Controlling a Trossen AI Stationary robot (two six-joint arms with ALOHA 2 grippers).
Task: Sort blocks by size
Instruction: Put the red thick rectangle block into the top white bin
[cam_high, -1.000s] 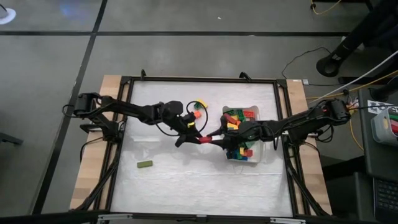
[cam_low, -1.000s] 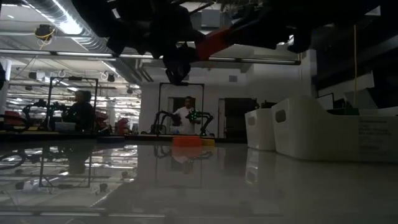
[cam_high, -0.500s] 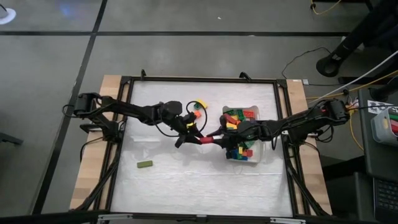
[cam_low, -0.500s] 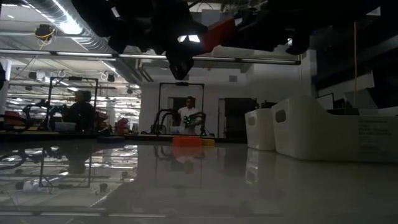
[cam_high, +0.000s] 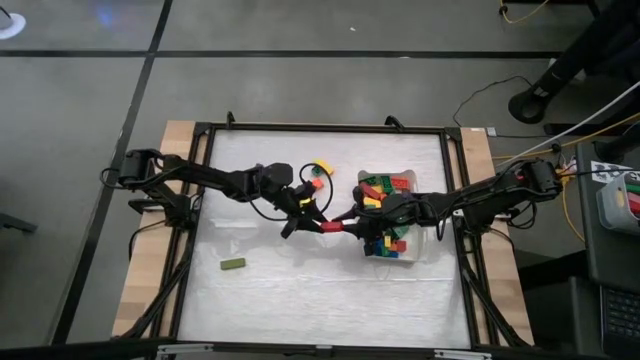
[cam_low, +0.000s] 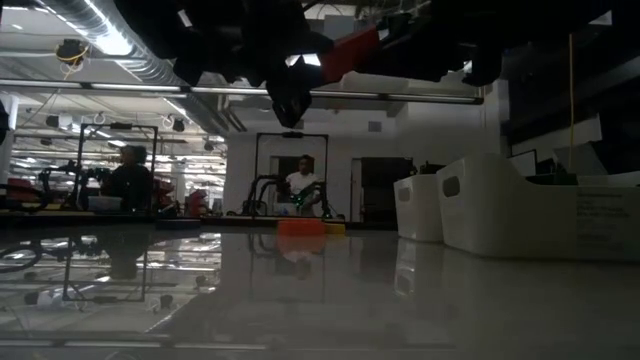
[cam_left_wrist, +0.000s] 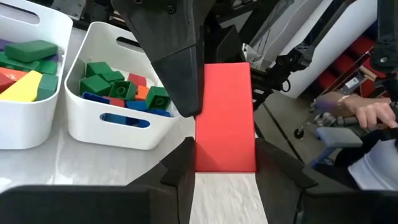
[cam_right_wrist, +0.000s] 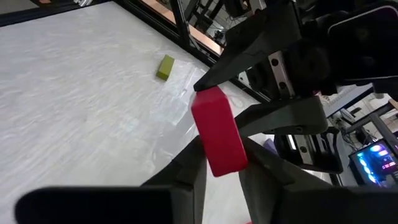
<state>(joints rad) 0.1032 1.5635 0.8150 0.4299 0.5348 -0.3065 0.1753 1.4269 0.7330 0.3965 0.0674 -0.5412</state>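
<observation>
Mid-air handover: right tool (cam_high: 343, 217) and left tool (cam_high: 309, 218) both grasping long red plastic brick (cam_high: 330, 226); next, one must release.

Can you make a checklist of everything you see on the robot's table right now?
Surface: white table, bare in front.
Job's things: red bar held in the air between both grippers; trays full of blocks; green block alone on the table; orange block and yellow block by the left arm.
Clutter: nothing seen.
Grippers: left gripper and right gripper each clamp one end of the red bar.
Cables: black cable loop at the left arm; cables on the floor.
Surroundings: grey floor; people and other robot rigs far behind.
</observation>
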